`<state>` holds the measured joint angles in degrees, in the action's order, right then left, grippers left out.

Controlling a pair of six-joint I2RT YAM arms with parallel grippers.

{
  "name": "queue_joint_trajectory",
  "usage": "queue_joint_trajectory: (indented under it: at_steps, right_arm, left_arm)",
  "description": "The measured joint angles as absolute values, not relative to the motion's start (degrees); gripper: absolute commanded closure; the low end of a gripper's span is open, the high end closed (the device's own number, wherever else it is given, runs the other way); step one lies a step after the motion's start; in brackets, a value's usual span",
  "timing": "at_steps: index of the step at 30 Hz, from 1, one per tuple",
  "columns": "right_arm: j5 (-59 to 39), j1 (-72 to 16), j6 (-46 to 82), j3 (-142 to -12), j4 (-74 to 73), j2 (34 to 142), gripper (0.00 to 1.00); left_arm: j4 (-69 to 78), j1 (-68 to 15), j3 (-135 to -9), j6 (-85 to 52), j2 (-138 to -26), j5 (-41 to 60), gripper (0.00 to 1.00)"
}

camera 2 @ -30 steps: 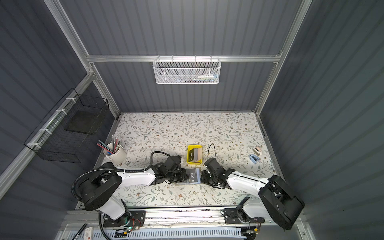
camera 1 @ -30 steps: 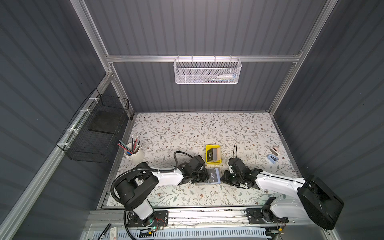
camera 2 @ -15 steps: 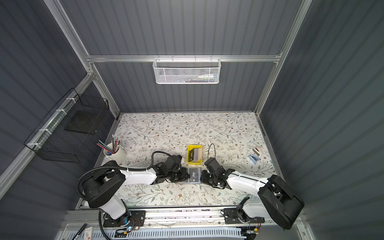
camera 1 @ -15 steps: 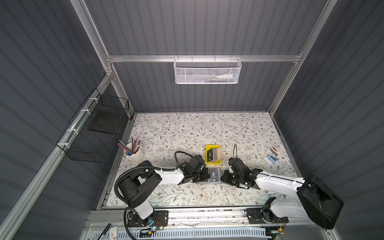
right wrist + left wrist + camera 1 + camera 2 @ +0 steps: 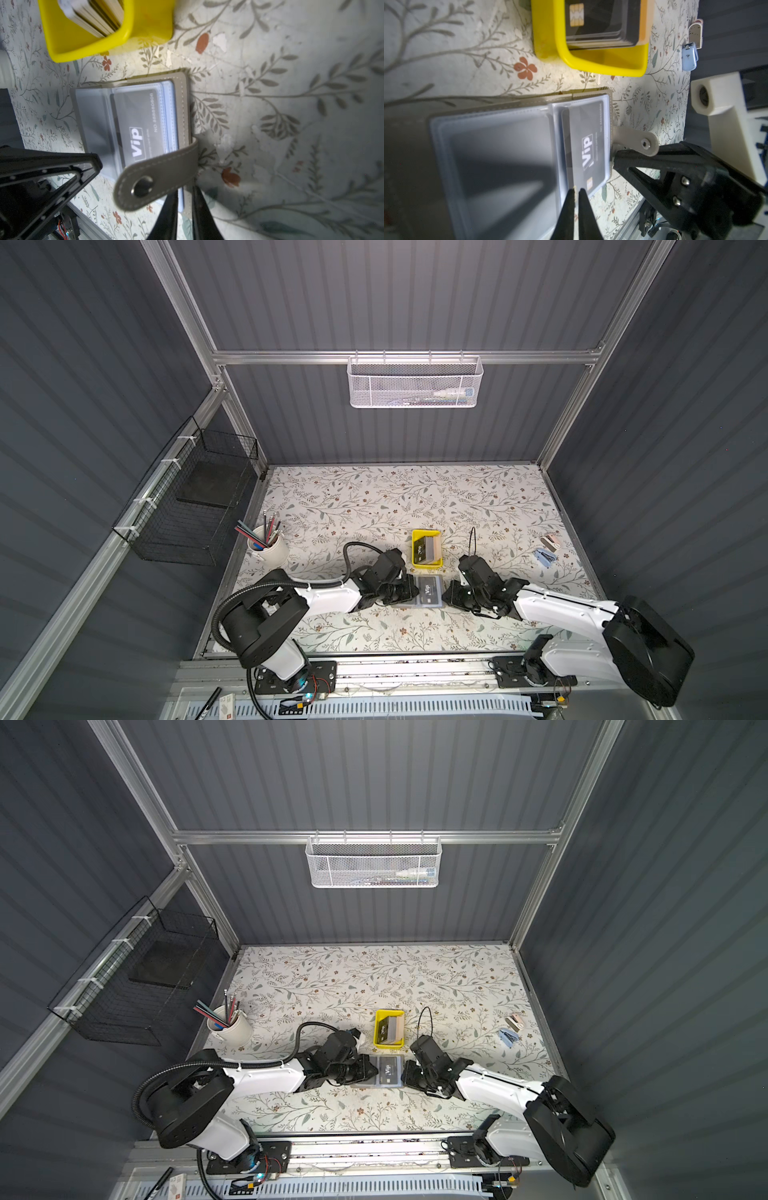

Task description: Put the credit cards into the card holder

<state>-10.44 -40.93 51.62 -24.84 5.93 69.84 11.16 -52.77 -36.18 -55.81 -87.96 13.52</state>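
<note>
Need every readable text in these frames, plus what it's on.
"Vip": white boxed logo on the black card in the holder sleeve.
"NO 8888...": along the same card's edge; the last digits blur.
Fine print beside the logo: too small to read.
On the cards in the tray: white "Vip" lettering.

White "Vip" and "NO 888…" on the black card (image 5: pixel 135 116) in the card holder (image 5: pixel 184 99)

Blurred near half of card holder (image 5: pixel 492 158); credit cards (image 5: pixel 602 22) cropped at edge.
</note>
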Motion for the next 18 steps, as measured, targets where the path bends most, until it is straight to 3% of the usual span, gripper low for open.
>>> queue_joint_trajectory:
  at_steps: [18]
  right_arm:
    - [-7.4,-40.9,49.1,-27.9,13.7,64.8,0.81]
  left_arm:
    - [6.0,-42.4,-28.4,-53.5,-74.8,18.4,0.82]
